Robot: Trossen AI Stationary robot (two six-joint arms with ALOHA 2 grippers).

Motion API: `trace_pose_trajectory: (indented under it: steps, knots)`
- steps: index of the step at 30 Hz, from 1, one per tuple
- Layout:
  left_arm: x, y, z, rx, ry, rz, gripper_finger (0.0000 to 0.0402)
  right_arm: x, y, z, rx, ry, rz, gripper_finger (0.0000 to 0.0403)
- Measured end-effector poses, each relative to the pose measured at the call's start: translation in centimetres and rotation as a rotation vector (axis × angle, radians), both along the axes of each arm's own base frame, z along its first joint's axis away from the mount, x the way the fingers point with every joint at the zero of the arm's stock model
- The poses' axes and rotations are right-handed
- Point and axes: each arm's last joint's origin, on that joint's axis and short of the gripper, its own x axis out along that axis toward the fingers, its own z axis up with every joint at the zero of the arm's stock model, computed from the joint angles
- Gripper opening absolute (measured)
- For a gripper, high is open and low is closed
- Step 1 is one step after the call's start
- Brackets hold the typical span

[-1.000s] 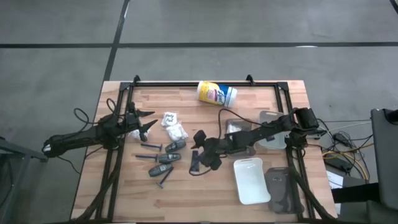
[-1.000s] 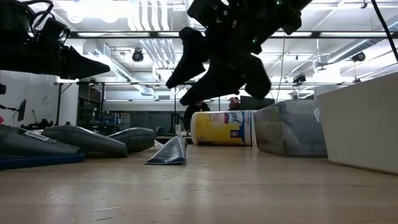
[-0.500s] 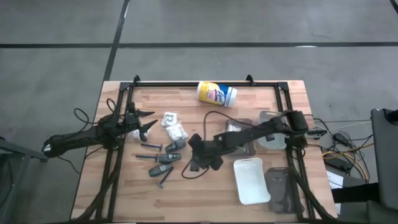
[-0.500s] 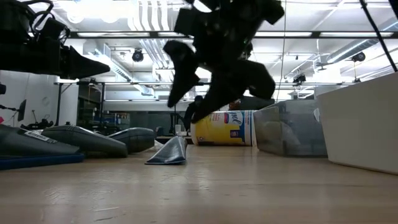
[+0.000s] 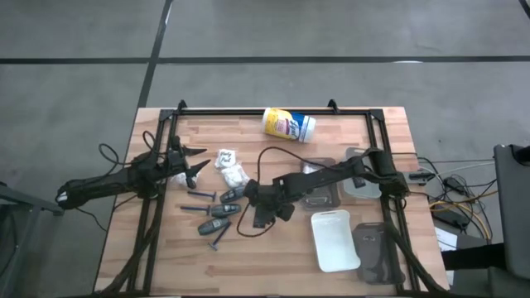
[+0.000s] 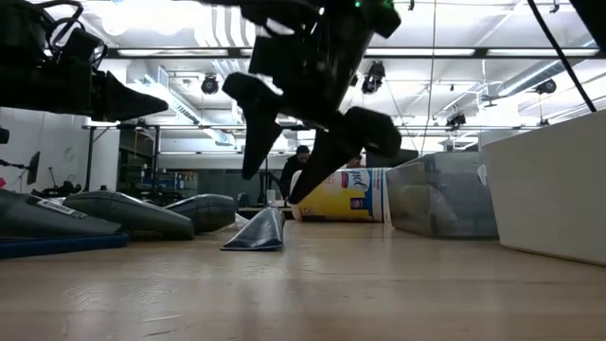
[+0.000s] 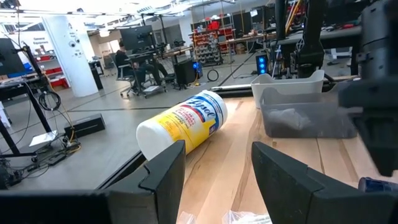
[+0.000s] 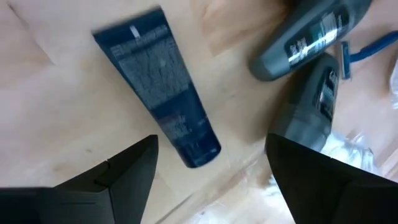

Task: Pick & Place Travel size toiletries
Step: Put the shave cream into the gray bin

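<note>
Right gripper [image 8: 211, 171] jaws spread, empty, above table; dark blue tube [image 8: 158, 86] flat between and ahead of fingers, grey tubes [image 8: 311, 38] just beside. Left gripper [image 5: 190, 159] jaws spread, empty, near white packets [image 5: 233, 173].

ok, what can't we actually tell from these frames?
- High view: right gripper covers the dark blue tube; the right wrist and low views show it.
- Right wrist view: tube labels blurred, unreadable.
- Low view: grey tubes cut by the picture's left edge.
- Left wrist view: contents of the clear tray indistinct.
</note>
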Motion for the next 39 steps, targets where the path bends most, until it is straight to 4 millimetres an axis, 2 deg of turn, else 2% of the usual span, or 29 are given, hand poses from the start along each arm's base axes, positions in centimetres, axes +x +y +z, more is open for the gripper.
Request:
trace_pose_trajectory:
  steps: [7, 11, 17, 23, 30, 33, 39]
  knots:
    - [0.0, 0.0, 0.0, 0.000, 0.002, 0.000, 0.0190, 0.5, -1.3, -1.6, 0.056, 0.037, 0.010, 0.0268]
    - [0.0, 0.0, 0.0, 0.000, 0.001, 0.000, 0.0190, 0.6, -1.7, -1.7, 0.074, 0.040, 0.011, 0.0260]
    - [0.0, 0.0, 0.0, 0.000, 0.002, 0.000, 0.0190, 0.6, -2.0, -1.8, 0.159, 0.052, 0.049, 0.0245]
    - [0.0, 0.0, 0.0, 0.000, 0.002, 0.000, 0.0190, 0.7, -2.1, -3.5, 0.160, 0.095, 0.047, 0.0232]
    - [0.0, 0.0, 0.0, 0.000, 0.002, 0.000, 0.0190, 0.8, -2.3, -3.8, 0.169, 0.100, 0.030, 0.0230]
    - [0.0, 0.0, 0.0, 0.000, 0.002, 0.000, 0.0190, 0.7, -2.5, -3.6, 0.179, 0.104, 0.005, 0.0214]
    - [0.0, 0.0, 0.0, 0.000, 0.002, 0.000, 0.0190, 0.6, -2.6, -3.7, 0.202, 0.116, -0.052, 0.0155]
